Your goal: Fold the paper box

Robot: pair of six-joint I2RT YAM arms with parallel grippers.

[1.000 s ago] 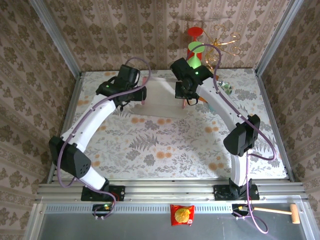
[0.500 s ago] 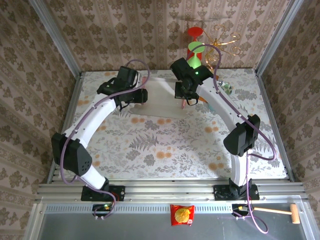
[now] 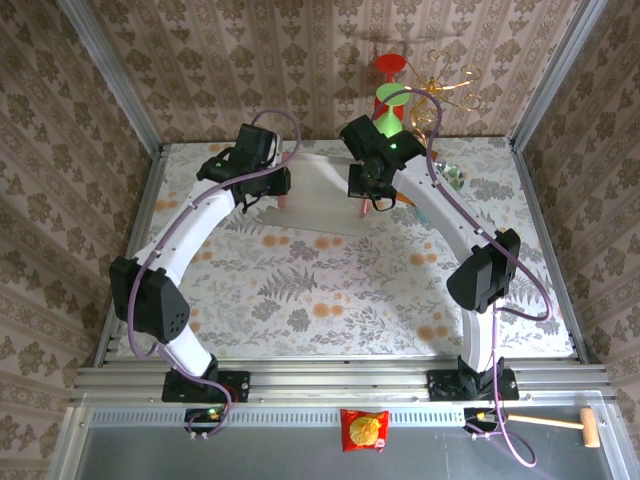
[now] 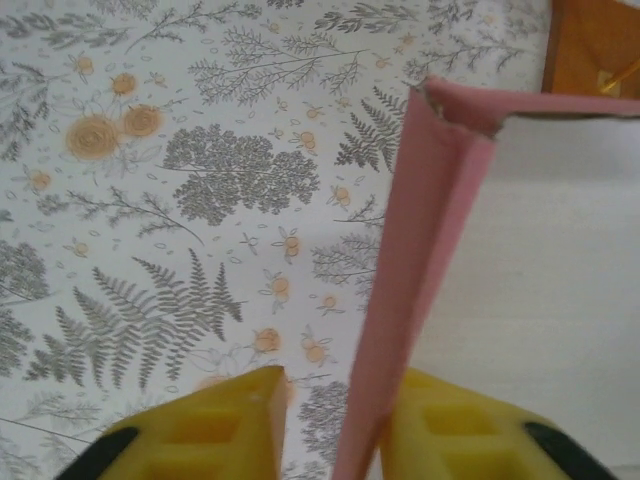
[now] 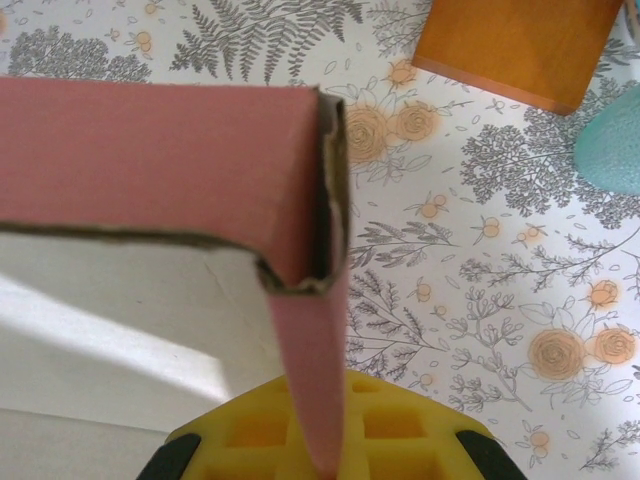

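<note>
Floral tabletop (image 3: 330,300), paper box (image 3: 322,200), left hand (image 4: 335,410) straddling, right hand (image 5: 322,430) pinching

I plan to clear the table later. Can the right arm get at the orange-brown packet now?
Probably not yet: the right gripper is shut on a wall of the paper box. The orange-brown packet lies just beyond, with bare table between, so after letting go it probably could.
</note>
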